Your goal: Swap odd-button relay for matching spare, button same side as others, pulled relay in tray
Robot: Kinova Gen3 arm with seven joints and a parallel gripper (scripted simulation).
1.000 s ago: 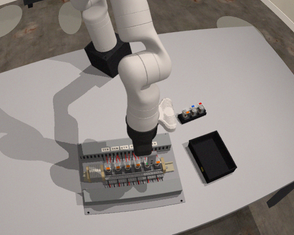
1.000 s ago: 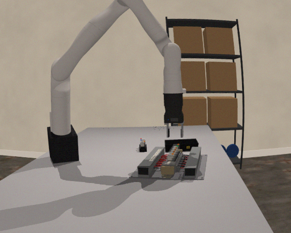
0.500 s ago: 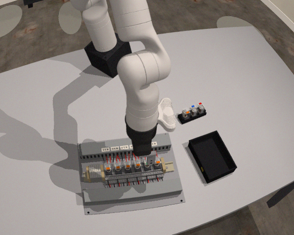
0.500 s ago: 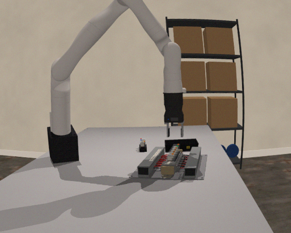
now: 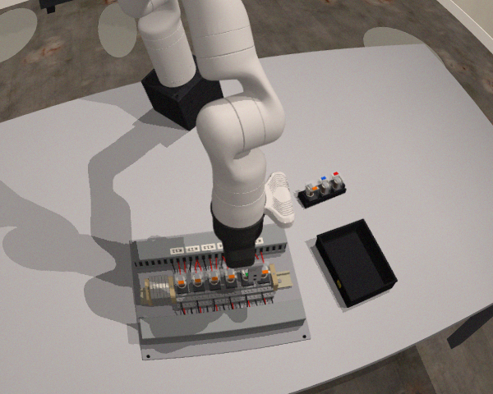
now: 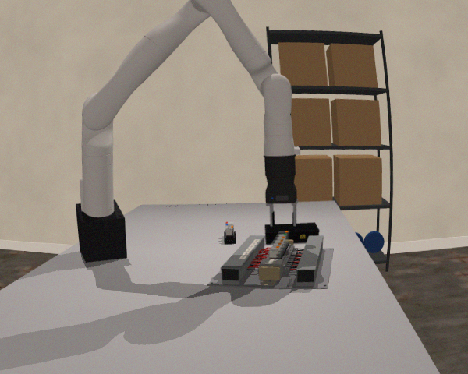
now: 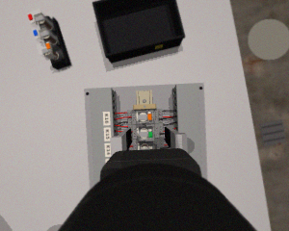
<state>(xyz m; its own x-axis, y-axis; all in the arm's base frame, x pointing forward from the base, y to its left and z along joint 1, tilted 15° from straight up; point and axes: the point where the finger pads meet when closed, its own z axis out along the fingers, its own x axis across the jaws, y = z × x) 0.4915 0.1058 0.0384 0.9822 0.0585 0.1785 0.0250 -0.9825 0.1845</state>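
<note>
Directly below the open jaws, the relay with the green button is seated in its socket, second from the end of the row that is nearer the tray. The gripper is held vertical, fingers pointing straight down, and nothing is held between them. In the exterior view the fingertips are seen just above the row of relays; whether they already straddle the green-button relay's sides can hardly be judged, since the wrist view is largely blocked by the gripper body. The arm is bent in a tall arch from its black base at the far edge of the table, the last link being carried plumb over the panel. The other relays in the row are marked by orange buttons. To one side of the jaws, beyond the panel's edge, the black tray is set on the table. Farther off on that same side, a small holder is seen with three spare relays, buttons orange, blue and red. A shelf rack with cardboard boxes stands behind the table.
</note>
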